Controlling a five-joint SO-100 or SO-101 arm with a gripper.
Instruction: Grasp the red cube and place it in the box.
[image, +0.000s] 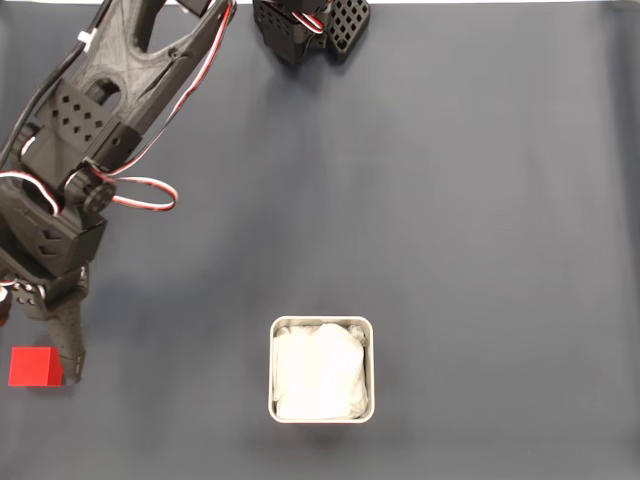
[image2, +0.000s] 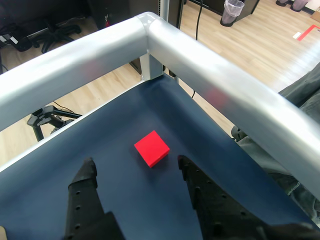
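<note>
Wrist view puts the red cube (image2: 151, 148) just above centre of the frame, lying on the dark mat (image2: 165, 105) beyond my two black fingertips. My gripper (image2: 135, 167) is spread wide and holds nothing; the cube is not yet between the tips. In the fixed view the cube (image: 31, 366) lies at the lower left edge, with one finger just beside it on its right. My worry: the cube is turned corner-on to the jaws, so closing could twist it or push it toward the mat's edge and the silver rail (image2: 220, 75). The box (image: 321, 369), lower centre of the fixed view, holds only its white lining (image: 318, 372).
</note>
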